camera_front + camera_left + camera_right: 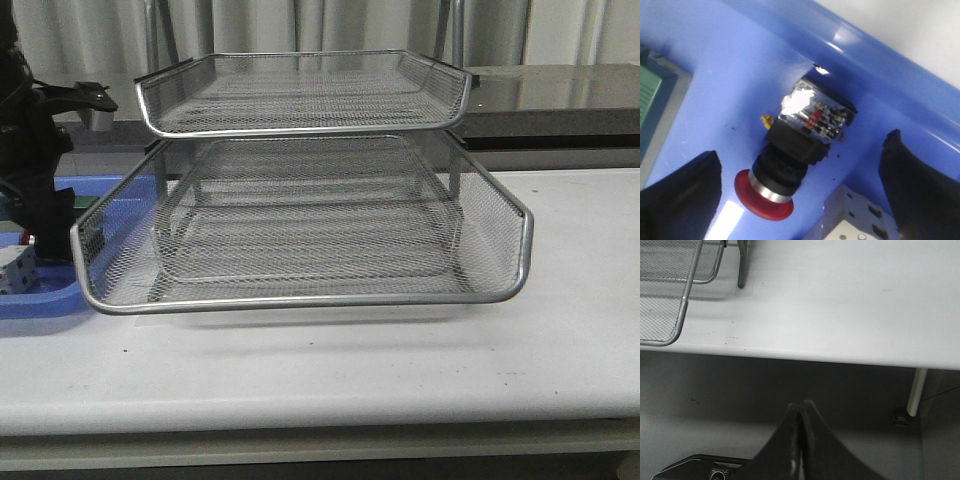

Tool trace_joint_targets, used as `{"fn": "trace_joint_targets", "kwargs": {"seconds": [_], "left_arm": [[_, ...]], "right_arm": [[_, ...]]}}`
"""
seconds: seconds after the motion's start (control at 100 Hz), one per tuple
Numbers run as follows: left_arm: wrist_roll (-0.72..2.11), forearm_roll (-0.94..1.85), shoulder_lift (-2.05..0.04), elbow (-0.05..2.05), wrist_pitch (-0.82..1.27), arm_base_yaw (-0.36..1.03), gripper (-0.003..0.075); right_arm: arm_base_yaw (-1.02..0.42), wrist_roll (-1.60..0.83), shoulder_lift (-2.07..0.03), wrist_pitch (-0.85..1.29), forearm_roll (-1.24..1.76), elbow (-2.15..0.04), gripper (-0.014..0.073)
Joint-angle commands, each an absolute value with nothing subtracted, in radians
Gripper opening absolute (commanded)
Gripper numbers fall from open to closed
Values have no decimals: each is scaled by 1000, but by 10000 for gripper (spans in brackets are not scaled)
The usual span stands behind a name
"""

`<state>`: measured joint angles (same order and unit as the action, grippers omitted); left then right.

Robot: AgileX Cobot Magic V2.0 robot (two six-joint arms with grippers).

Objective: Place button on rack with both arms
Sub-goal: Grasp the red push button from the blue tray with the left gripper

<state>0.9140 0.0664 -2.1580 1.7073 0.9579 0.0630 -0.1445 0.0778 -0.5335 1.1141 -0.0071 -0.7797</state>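
Item, nearest the robot: right gripper, fingers pressed together with nothing between them, hanging off the table's front edge, well apart from the rack. Item: white table, carrying the rack; the rack is standing square to the front camera with two mesh tiers showing and both lying bare, so no placement is under way there yet. Item, left of the rack: blue tray, touching or just beside the rack's lower tier. Item, in that tray: the button, lying on its side on the tray floor, red head pointing away from the tray wall, rear block near that wall. Item: left gripper, jaws spread wide to either side of the button and touching nothing; in my judgement it is lining up for the pick, leaving grasp, any handover and placement all outstanding. Item: green block and a white perforated block, both cut off at the frame edges. Hard to make out: any third rack tier, and most of the left arm, which is showing only as a dark mass beyond the tray.
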Motion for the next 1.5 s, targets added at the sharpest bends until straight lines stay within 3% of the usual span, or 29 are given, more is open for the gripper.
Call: {"fn": "trace_joint_targets", "kwargs": {"seconds": [0.0, 0.73, 0.85, 1.16, 1.49], "left_arm": [[927, 81, -2116, 1740, 926, 64, 605], [1010, 96, -2155, 1740, 892, 64, 587], [1010, 97, -2155, 1740, 892, 64, 497], [1010, 99, -2155, 1740, 894, 64, 165], [965, 99, -2130, 1740, 928, 64, 48]], "right_arm": [[-142, 80, -536, 1062, -21, -816, -71], [-142, 80, -536, 1062, -21, -816, -71], [-142, 80, -536, 1062, -21, -816, -71], [-142, 80, -536, 1062, -21, -816, -71], [-142, 80, -536, 1062, -21, -816, -71]]}}
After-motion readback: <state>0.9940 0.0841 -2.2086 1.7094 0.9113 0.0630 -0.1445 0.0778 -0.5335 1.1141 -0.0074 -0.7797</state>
